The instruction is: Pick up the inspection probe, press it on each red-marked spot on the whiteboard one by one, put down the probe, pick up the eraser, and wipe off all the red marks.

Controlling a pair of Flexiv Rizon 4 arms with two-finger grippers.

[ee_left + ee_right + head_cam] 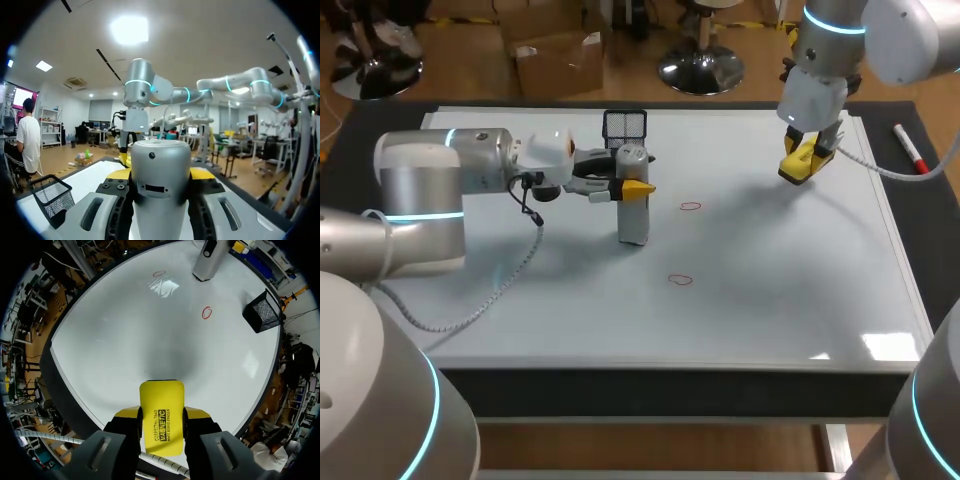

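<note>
The grey, cylinder-shaped probe [633, 215] stands upright with its foot on the whiteboard [770, 300], left of the middle. My left gripper [635, 188] comes in from the side and is shut on its upper part; in the left wrist view the probe [161, 165] fills the gap between the yellow fingertips [118, 174]. Two red marks show: one [691, 207] just right of the probe, one [680, 281] nearer the front. My right gripper [807, 160] hangs over the board's back right, shut on the yellow eraser [161, 420]. From there the red marks [207, 313] lie to the left and nearer the front.
A black mesh basket [624, 125] stands on the board just behind the probe, close to my left gripper. A red-capped marker [910, 148] lies on the dark table right of the board. The board's front and right parts are bare white surface.
</note>
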